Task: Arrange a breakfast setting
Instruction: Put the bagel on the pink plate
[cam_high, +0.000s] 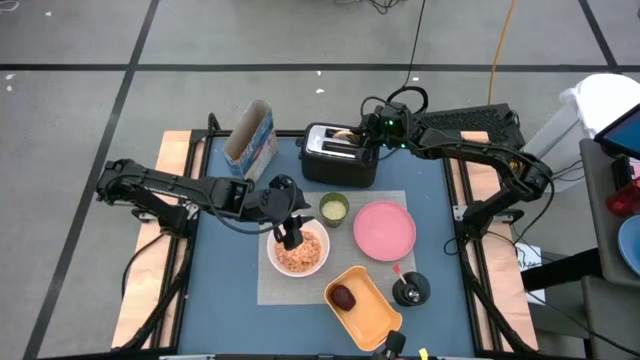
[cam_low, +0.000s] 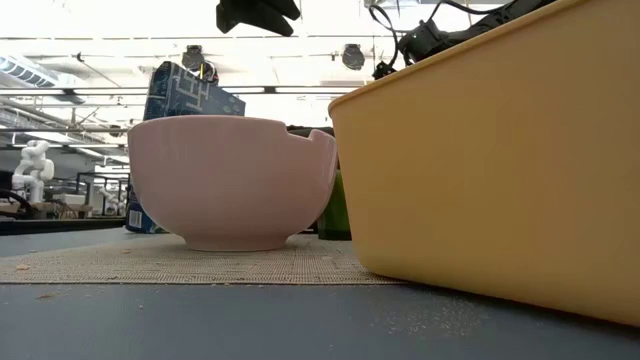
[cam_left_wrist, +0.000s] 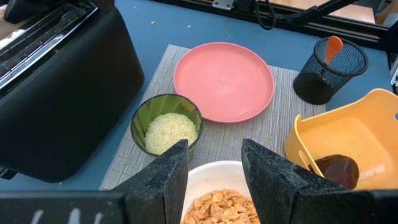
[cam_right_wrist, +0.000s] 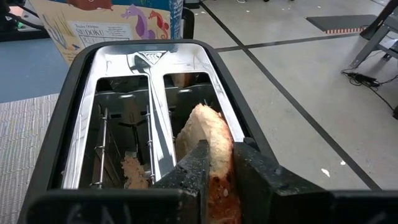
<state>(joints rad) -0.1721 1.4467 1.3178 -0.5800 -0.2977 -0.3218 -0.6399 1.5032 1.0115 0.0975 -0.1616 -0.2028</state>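
Note:
My right gripper (cam_right_wrist: 219, 177) is over the black-and-silver toaster (cam_high: 340, 155) at the table's far side, shut on a round toasted bread piece (cam_right_wrist: 208, 140) that stands in one slot. My left gripper (cam_left_wrist: 214, 171) hangs open above the white bowl (cam_high: 297, 252), which holds cereal flakes; in the low view the gripper (cam_low: 258, 15) is well clear of the bowl (cam_low: 230, 180). The bowl, the pale-green cup (cam_high: 333, 208) with pale grains in it, and the pink plate (cam_high: 384, 228) rest on the grey placemat (cam_high: 340, 280). My right gripper pinches the bread's upper edge (cam_right_wrist: 214, 155) between its two fingers (cam_right_wrist: 193, 171). The fingers come from above, slanting down into the slot, one on each flat face. The bread stands upright on edge, its lower part still down in the toaster slot.
A cereal box (cam_high: 250, 140) stands left of the toaster. An orange tray (cam_high: 362, 300) holding a dark brown item sits at the near edge of the placemat. A black mesh holder (cam_high: 410, 290) stands to its right. The toaster's other slot (cam_right_wrist: 121, 143) shows only crumbs.

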